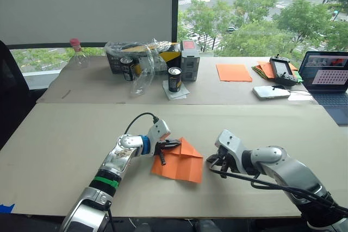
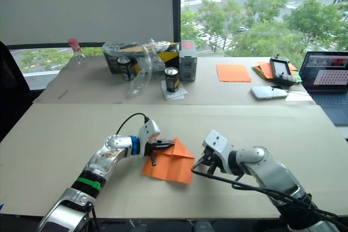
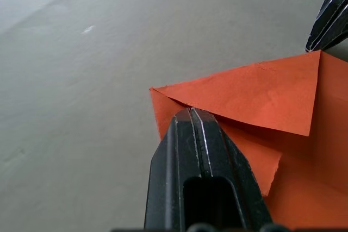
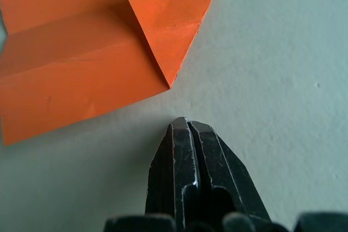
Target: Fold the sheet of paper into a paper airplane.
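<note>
Spreading across the lower half of the head views, the broad beige cardboard-covered worktop [image 1: 65,134] carries the thin bright orange sheet of paper [image 1: 182,164], which lies near the front edge between the two arms. Its two upper corners are folded in to form a point (the creases show plainly in the right wrist view), so it is partly folded rather than flat. The left tool [image 1: 166,148] rests at the sheet's left edge with its black fingers [image 3: 198,150] pressed together, tips touching the paper just below the folded flap; whether any layer is pinched between them cannot be made out. The right tool [image 1: 215,161] sits just beside the sheet's right edge, apart from it, its fingers [image 4: 187,150] closed together on nothing over bare worktop. A corner of the sheet is cut off in both wrist views.
</note>
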Motion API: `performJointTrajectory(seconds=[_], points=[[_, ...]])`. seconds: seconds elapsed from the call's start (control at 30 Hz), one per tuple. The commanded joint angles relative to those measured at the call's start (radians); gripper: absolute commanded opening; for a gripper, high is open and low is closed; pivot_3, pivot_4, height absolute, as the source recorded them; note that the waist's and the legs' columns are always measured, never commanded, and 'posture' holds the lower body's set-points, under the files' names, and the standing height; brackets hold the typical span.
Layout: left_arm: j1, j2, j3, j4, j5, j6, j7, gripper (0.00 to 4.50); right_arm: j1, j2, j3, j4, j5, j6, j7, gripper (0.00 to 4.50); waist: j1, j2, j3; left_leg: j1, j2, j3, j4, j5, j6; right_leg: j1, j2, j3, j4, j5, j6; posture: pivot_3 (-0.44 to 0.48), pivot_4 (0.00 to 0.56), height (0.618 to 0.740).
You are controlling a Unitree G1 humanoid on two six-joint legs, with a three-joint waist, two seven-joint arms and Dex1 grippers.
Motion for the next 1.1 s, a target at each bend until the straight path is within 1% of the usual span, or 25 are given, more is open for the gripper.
performJointTrajectory(seconds=[0.03, 0.17, 0.37, 0.7, 0.87, 1.1], points=[[0.011, 0.006, -0.017, 0.01, 0.02, 0.004, -0.002, 0.01, -0.016, 0.046, 0.001, 0.007, 0.017, -0.022, 0.005, 0.0, -0.001, 0.0, 0.0, 0.002, 0.0, 0.0, 0.0, 0.0, 0.0, 0.002, 0.0, 0.0, 0.0, 0.0, 0.0, 0.0, 0.15, 0.72], [0.012, 0.0, -0.027, 0.003, 0.022, 0.008, -0.001, 0.01, -0.038, 0.099, -0.05, 0.009, 0.039, -0.005, -0.017, 0.0, 0.0, 0.0, 0.0, 0.004, 0.0, 0.0, 0.0, 0.0, 0.0, 0.004, 0.0, 0.0, -0.001, 0.0, 0.0, 0.0, 0.15, 0.72], [0.007, -0.008, -0.05, -0.011, 0.023, 0.025, -0.012, 0.01, -0.052, 0.153, -0.085, 0.001, 0.093, 0.018, -0.016, 0.0, 0.004, 0.0, 0.0, 0.004, 0.0, 0.0, 0.0, 0.0, 0.0, 0.005, 0.0, 0.0, -0.001, 0.0, 0.0, 0.0, 0.15, 0.72], [0.015, 0.032, -0.043, -0.019, 0.024, 0.029, -0.013, 0.01, -0.077, 0.21, -0.063, 0.042, 0.091, -0.002, -0.028, 0.0, 0.001, 0.0, 0.0, 0.004, 0.0, 0.0, 0.0, 0.0, 0.001, 0.005, 0.0, 0.0, -0.001, 0.0, 0.0, 0.0, 0.15, 0.72], [0.026, 0.047, -0.039, -0.045, 0.02, 0.045, -0.011, 0.01, -0.106, 0.286, -0.039, 0.133, 0.065, -0.036, -0.052, 0.0, -0.001, 0.0, 0.0, 0.004, 0.0, 0.0, 0.0, 0.0, 0.001, 0.005, 0.0, 0.0, -0.001, 0.0, 0.0, 0.0, 0.15, 0.72], [0.055, 0.061, -0.031, -0.106, 0.008, 0.092, -0.001, 0.01, -0.148, 0.338, -0.015, 0.207, 0.051, -0.07, -0.042, 0.0, -0.002, 0.0, 0.0, 0.004, 0.0, 0.0, 0.0, 0.0, 0.001, 0.005, 0.0, 0.0, -0.001, 0.0, 0.0, 0.0, 0.15, 0.72]])
